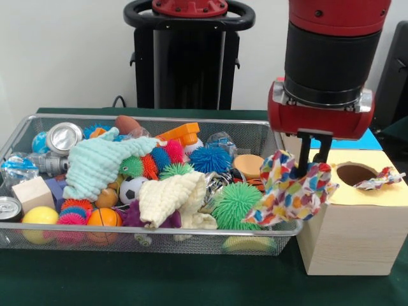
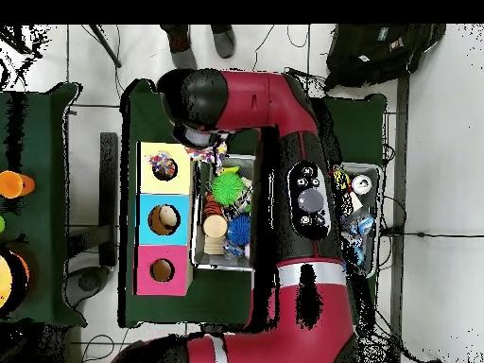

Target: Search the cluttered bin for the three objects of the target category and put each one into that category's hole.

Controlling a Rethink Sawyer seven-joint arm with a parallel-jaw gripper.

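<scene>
End effector pinching 1 polka-dot cloth, which hangs over the basket rim; yellow box's hole lies just beside, away from the basket.

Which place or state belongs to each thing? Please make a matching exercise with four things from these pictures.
Things:
1. polka-dot cloth
2. mint-green cloth
3. cream cloth
4. scrap of polka-dot cloth

Places or states:
A. sticks out of the yellow box's hole, over its edge
B. hangs from the end effector, between the bin and the box
C. lies in the bin, near its front rim
D. lies in the bin, draped over toys towards its left part in the front view

Pairs: 1-B, 2-D, 3-C, 4-A
</scene>
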